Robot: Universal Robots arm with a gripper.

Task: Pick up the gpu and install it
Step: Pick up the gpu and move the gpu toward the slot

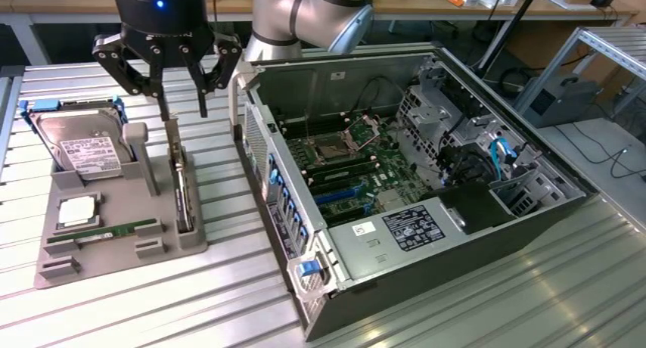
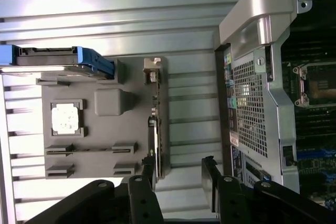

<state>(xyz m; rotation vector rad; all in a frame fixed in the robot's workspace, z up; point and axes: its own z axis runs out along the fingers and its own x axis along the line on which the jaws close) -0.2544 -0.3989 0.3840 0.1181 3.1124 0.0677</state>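
The gpu [image 1: 181, 191] is a thin dark card standing on edge in the slot along the side of the grey holder [image 1: 151, 246] nearest the computer case. Its silver bracket [image 2: 151, 70] is at the end far from my fingers. My gripper [image 1: 181, 100] hangs open above the card's far end in the exterior view, apart from it, with nothing between the fingers. In the wrist view the gpu [image 2: 154, 127] runs along the holder's edge, and one black fingertip [image 2: 148, 165] of my gripper [image 2: 178, 167] lines up over the card's end while the other hangs over bare table.
The holder also carries a hard drive [image 1: 86, 147] in a blue frame, a CPU [image 1: 79, 210] and a green RAM stick [image 1: 111, 231]. The open computer case [image 1: 333, 272] lies on the exterior view's right, its motherboard [image 1: 349, 166] exposed. The ribbed metal table [image 1: 151, 302] is bare in front.
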